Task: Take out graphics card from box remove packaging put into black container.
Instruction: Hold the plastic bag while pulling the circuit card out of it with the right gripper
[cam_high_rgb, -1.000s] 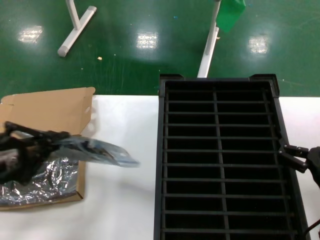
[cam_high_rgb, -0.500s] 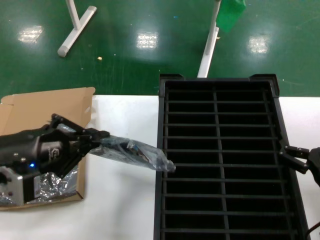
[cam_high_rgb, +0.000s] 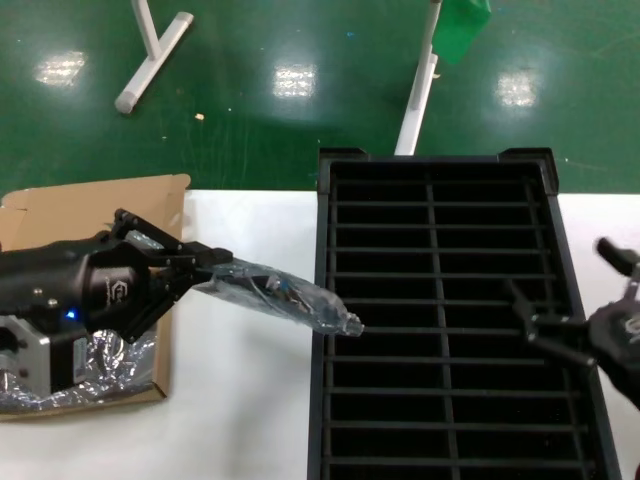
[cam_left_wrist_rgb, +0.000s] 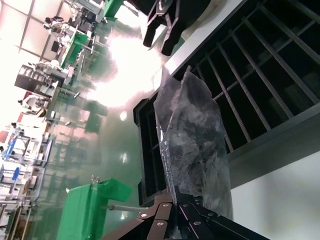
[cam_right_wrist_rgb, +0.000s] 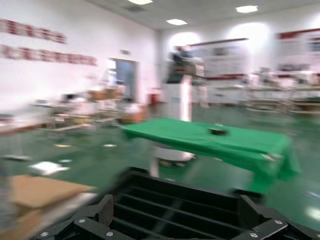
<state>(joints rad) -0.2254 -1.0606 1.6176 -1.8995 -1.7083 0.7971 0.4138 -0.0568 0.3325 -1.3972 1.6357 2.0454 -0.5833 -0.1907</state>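
While the left gripper (cam_high_rgb: 205, 268) holds the crinkly silvery anti-static bag (cam_high_rgb: 285, 297) with the dark card inside by one end over the black slotted plastic crate's (cam_high_rgb: 440, 180) edge, right gripper (cam_high_rgb: 575, 300) jaws wide, it may slip.

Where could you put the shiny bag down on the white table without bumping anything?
The bare white table between the box and the black container is free, mostly the strip nearer the robot. Higher up, the left gripper holds the packaging over that gap, its tip reaching the container's edge. The right gripper hangs open over the container's slots.
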